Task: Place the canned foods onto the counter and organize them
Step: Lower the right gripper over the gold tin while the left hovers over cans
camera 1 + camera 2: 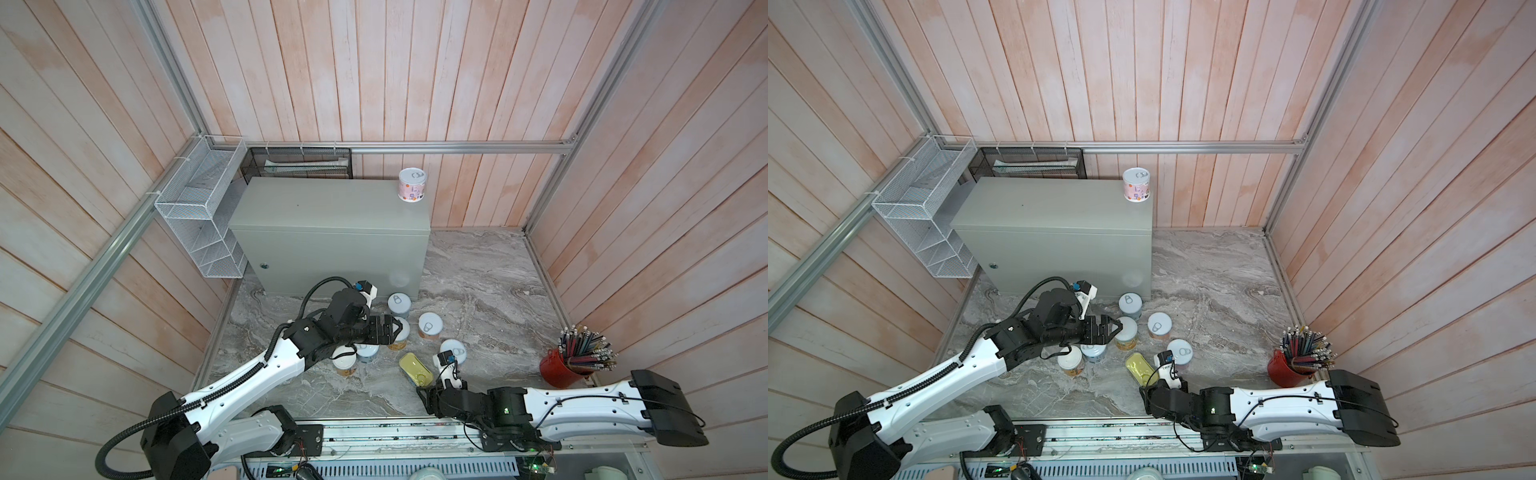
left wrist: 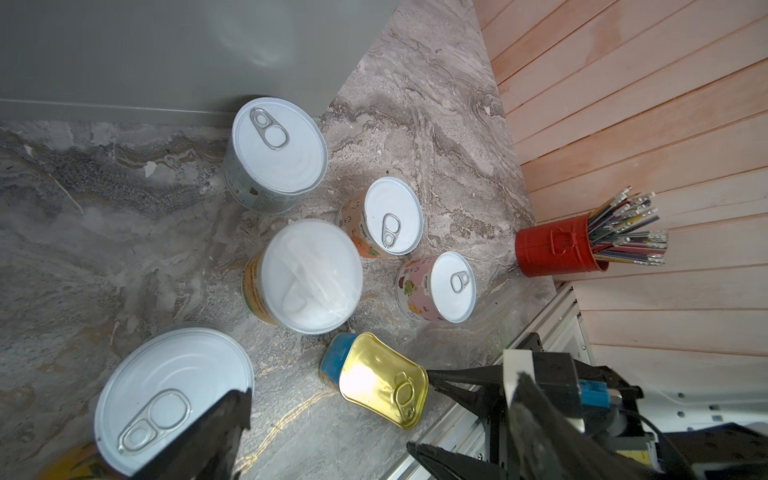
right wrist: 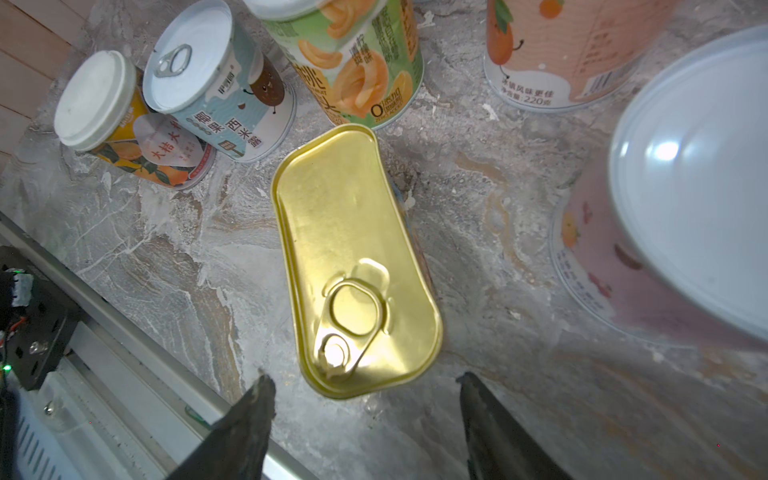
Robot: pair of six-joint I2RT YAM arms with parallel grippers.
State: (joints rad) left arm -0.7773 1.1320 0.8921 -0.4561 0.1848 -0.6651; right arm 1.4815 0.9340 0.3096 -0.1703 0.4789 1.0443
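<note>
- So far, one pink can (image 1: 412, 185) stands on the worktop (image 1: 324, 203).
- Six round cans (image 1: 430, 324) and the gold-topped tin (image 3: 353, 257) sit on marble (image 1: 478, 282).
- My left pincer (image 1: 395, 330) and right pincer (image 3: 365, 376) gape empty.

**Left arm** (image 1: 249, 374): reaches from the near-left base diagonally toward the centre. The elbow is bent, and the black forearm runs roughly level toward the right in both top views.

**Left wrist** (image 1: 347, 309): sits higher than the jaws, with its camera mount on the far side.

**Left jaws:** spread wide and pointing right.

**Right arm** (image 1: 582, 405): lies nearly level along the near edge, its white link pointing left.

**Right wrist** (image 1: 457, 401): held low, with its camera mount on the far side.

**Right jaws:** point toward the centre. In the right wrist view both dark tips show, standing apart with a clear gap.
</note>
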